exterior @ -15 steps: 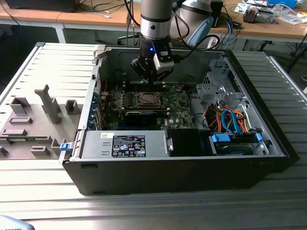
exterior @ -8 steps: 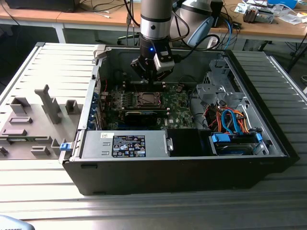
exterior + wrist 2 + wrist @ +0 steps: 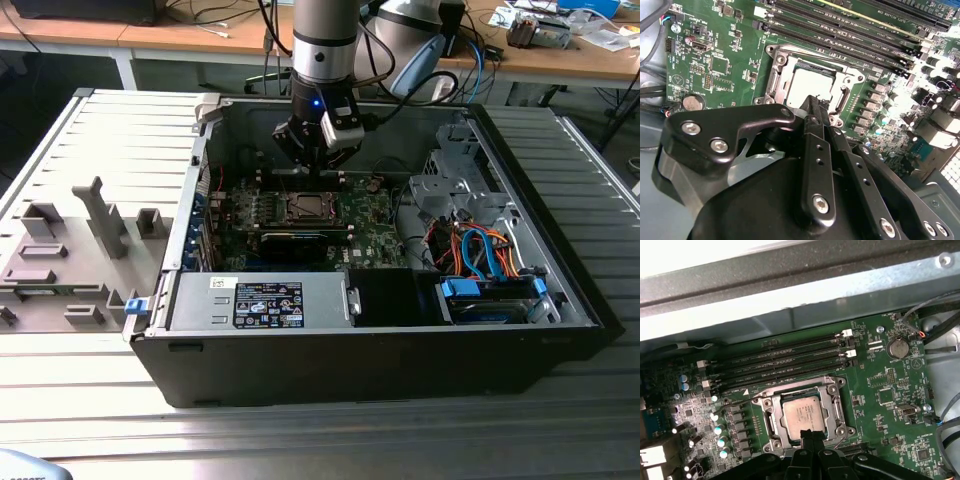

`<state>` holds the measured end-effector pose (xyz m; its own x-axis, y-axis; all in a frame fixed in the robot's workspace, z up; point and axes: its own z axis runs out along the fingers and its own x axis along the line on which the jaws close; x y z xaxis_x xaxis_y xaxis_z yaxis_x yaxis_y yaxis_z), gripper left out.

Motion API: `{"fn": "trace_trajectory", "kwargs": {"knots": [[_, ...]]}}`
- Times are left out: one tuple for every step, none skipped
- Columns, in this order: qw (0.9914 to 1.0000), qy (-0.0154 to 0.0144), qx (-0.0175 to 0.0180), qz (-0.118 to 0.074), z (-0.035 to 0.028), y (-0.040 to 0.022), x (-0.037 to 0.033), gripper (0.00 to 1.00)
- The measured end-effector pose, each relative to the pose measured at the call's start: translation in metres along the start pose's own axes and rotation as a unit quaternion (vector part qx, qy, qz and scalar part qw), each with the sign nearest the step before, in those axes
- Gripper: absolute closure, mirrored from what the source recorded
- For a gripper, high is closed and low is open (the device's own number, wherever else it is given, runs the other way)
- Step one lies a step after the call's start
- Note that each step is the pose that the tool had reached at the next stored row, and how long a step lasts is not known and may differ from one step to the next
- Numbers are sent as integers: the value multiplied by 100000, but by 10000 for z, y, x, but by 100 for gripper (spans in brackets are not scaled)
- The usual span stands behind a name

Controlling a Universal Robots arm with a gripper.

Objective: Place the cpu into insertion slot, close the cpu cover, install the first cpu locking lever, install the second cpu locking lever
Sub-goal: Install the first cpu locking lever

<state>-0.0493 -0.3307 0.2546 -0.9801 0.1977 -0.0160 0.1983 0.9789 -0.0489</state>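
Cpu (image 3: 801,414) in insertion slot (image 3: 771,412); memory slots (image 3: 785,357) alongside; fingers (image 3: 806,439) over slot edge.

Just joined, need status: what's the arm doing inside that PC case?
The arm's black gripper, fingertips together, is at the edge of the pale silver square cpu, which is already seated on the green motherboard. The thin silver metal cpu cover lies flat around it. Whether it is locked down, I can't tell.

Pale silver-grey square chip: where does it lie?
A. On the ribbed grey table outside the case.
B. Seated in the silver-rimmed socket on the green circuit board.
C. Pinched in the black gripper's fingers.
B: the first wrist view shows the chip lying flat inside the socket.
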Motion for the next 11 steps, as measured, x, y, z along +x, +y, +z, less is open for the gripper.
{"fn": "trace_trajectory", "kwargs": {"knots": [[100000, 0, -1, -57, 0, 0, 0, 89], [100000, -7, -3, -150, 0, 0, 0, 89], [100000, -9, -4, -205, 0, 0, 0, 89], [100000, -14, -4, -279, 0, 0, 0, 89], [99999, -17, -5, -342, 0, 0, 0, 89], [99999, -19, -6, -398, 0, 0, 0, 89], [99999, -23, -8, -502, 0, 0, 0, 89], [99998, -28, -10, -583, 0, 0, 0, 89], [99998, -30, -12, -641, 0, 0, 0, 89], [99997, -34, -11, -746, 0, 0, 0, 89], [99996, -41, -15, -839, 0, 0, 0, 89]]}}
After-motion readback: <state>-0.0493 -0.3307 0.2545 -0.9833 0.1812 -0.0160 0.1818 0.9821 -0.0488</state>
